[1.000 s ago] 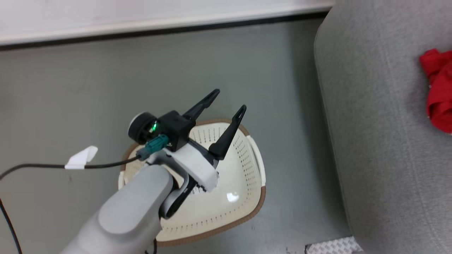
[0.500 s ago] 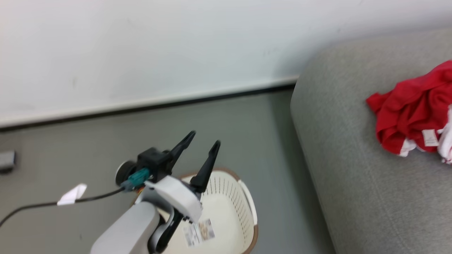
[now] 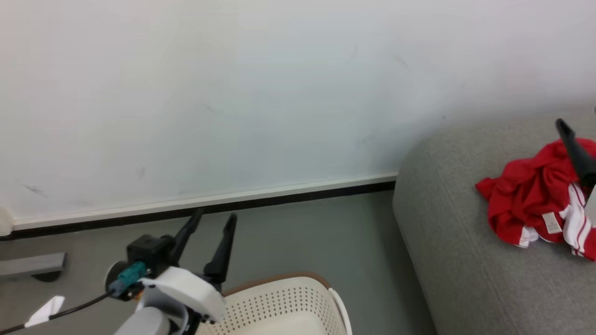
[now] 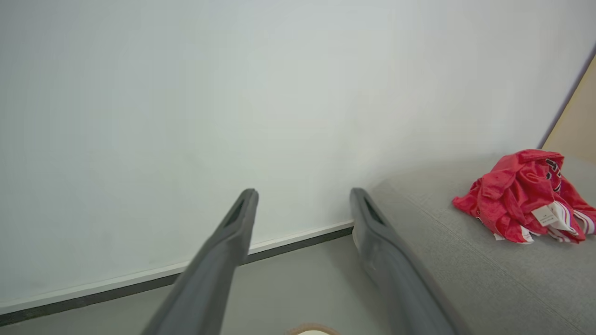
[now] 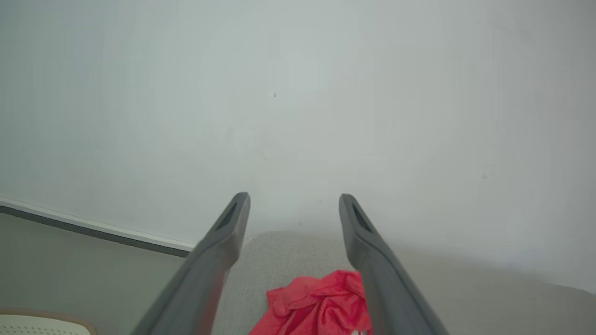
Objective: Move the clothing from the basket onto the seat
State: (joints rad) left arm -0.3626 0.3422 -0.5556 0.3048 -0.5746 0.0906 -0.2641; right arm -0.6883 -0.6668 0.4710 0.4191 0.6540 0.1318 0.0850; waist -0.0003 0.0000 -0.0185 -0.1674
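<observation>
1. We see our right gripper (image 5: 294, 200) with its two dark fingers (image 5: 219, 246) spread wide, pointing at a white wall (image 5: 298, 93).
2. Low between them, the red clothing (image 5: 316, 302) lies crumpled on the grey seat (image 5: 465, 298).
3. At lower left we catch the basket (image 5: 42, 321) rim on the floor (image 5: 70, 260).

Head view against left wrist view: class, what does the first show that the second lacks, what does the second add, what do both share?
Head view: the basket's perforated wall, the teal plug behind the left gripper, a finger of the right gripper. Left wrist view: a tan panel at far right. Both: red clothing lying on the grey seat, the left gripper open.
</observation>
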